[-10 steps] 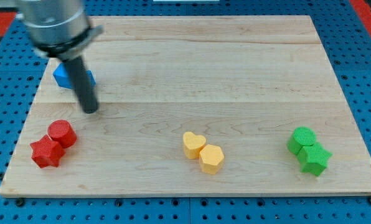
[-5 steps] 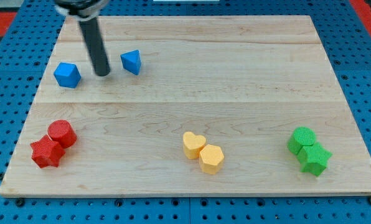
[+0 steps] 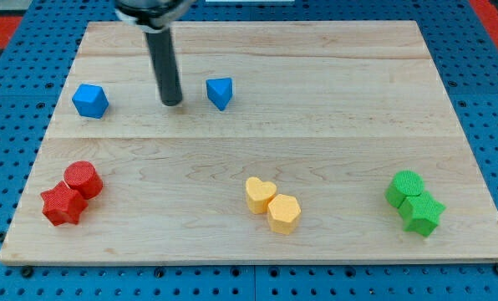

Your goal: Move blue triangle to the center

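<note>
My blue triangle (image 3: 220, 92) is a small solid wedge, bright blue, resting flat on the wooden table with one point aimed toward the view's bottom and its lighter top face catching the light. It lies in the table's upper half, left of the middle, nearer the top edge than the bottom edge and well clear of the top-left corner. I see it standing alone on bare wood, with no other block touching it.
</note>
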